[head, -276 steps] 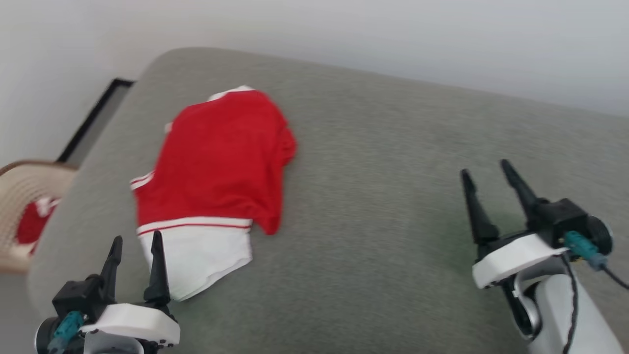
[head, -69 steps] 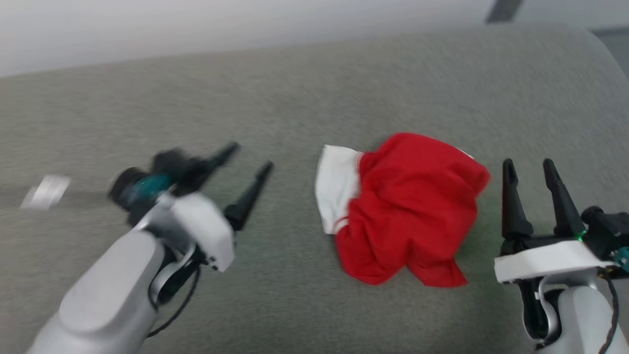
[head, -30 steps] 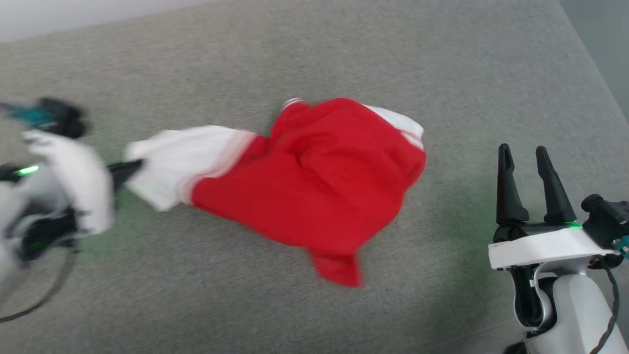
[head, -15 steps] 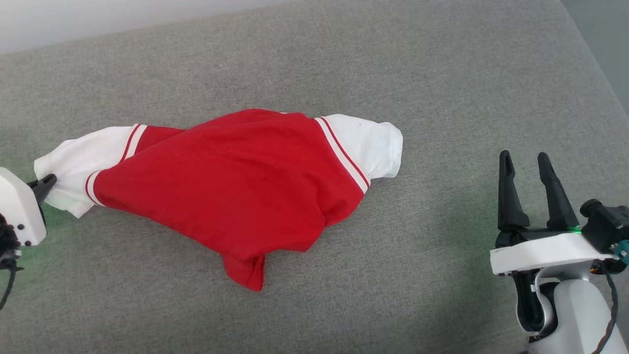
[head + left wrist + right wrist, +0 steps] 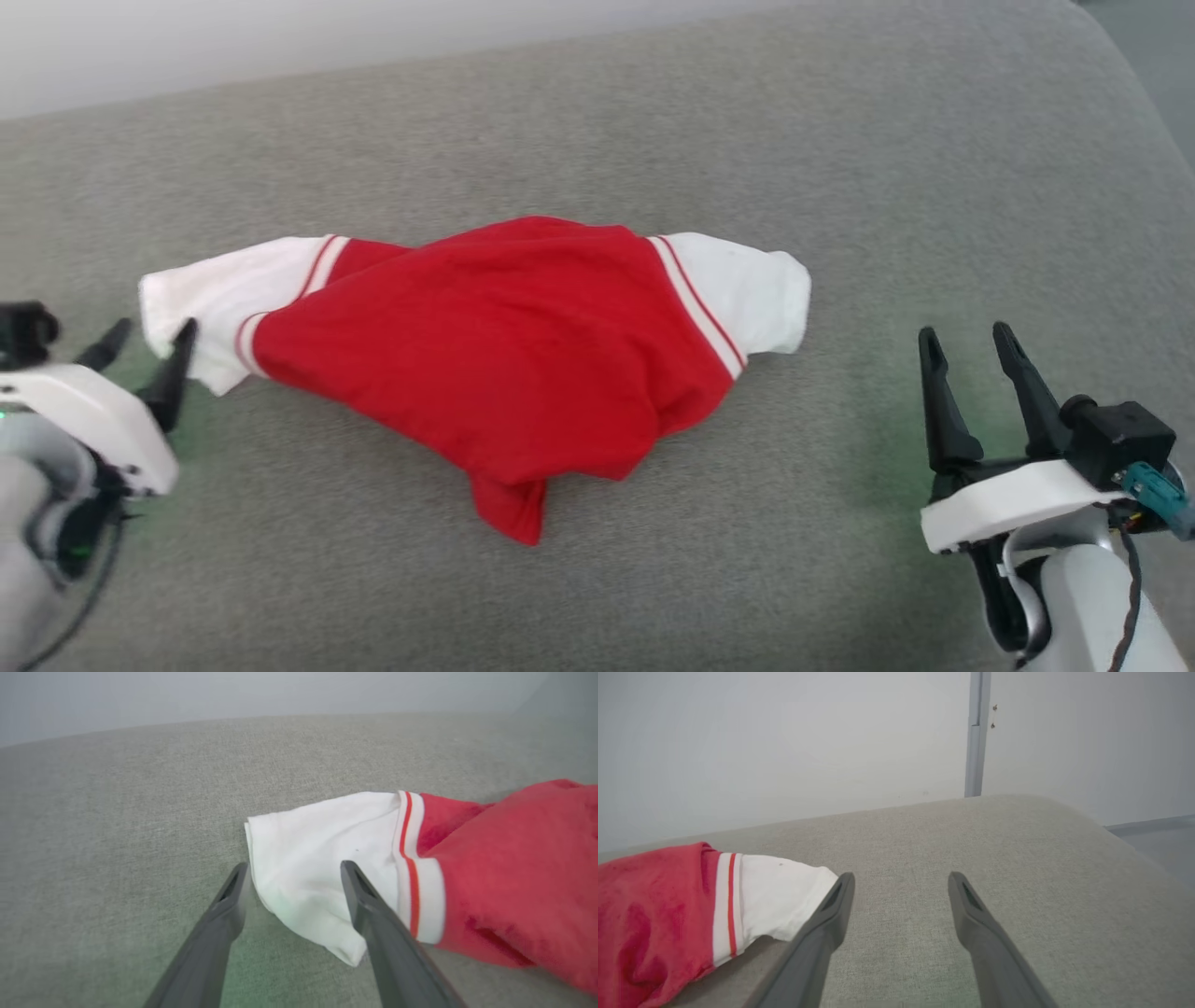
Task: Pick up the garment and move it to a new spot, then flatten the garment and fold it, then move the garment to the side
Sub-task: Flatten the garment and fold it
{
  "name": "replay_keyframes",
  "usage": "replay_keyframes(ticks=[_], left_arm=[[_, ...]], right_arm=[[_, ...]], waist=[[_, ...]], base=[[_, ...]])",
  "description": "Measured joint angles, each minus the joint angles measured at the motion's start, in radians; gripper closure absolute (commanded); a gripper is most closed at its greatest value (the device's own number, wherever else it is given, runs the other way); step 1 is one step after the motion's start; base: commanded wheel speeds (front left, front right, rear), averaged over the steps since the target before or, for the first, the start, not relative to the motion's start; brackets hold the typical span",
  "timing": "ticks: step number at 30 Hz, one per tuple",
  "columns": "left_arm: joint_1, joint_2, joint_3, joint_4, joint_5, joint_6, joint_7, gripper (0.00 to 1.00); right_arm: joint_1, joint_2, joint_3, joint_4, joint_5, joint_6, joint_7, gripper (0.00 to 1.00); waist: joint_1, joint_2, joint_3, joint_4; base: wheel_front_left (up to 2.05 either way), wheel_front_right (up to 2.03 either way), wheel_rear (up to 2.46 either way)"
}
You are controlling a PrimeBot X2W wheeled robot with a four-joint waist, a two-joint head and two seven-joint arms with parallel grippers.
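Gaping at the garment's (image 5: 504,364) edge after an earlier pinch, left claw (image 5: 156,327); right claw (image 5: 964,331) wide.

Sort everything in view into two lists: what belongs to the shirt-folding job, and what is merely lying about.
Job: red T-shirt; left end effector, open; right end effector, open.
Merely there: grey cushion underneath; white wall; grey strip on the wall.

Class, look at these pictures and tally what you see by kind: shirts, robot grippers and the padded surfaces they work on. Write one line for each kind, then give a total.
T-shirt: 1
Grippers: 2, the left gripper and the right gripper
Grey cushion: 1
Total: 4
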Motion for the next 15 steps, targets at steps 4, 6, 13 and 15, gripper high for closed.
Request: replay_keyframes(ticks=[4,6,13,15], left_arm=[[0.073,-0.070,0.062,-0.064,0.061,0.065,-0.041,0.00],[0.112,-0.105,0.166,-0.134,0.148,0.108,-0.041,0.00],[0.395,-0.266,0.485,-0.387,0.533,0.184,-0.042,0.00],[0.454,-0.314,0.554,-0.445,0.624,0.184,-0.042,0.00]], right_arm=[[-0.032,-0.084,0.056,0.059,0.003,0.000,0.053,0.00],[-0.057,-0.130,0.088,0.066,0.012,0.000,0.116,0.00],[-0.113,-0.272,0.176,0.025,0.142,0.000,0.424,0.00],[-0.126,-0.314,0.194,0.002,0.177,0.000,0.518,0.00]], waist=[[0.0000,0.0000,-0.013,0.049],[0.0000,0.0000,-0.019,0.077],[0.0000,0.0000,-0.028,0.172],[0.0000,0.0000,-0.027,0.194]], base=[[0.00,0.00,0.00],[0.00,0.00,0.00],[0.00,0.00,0.00],[0.00,0.00,0.00]])
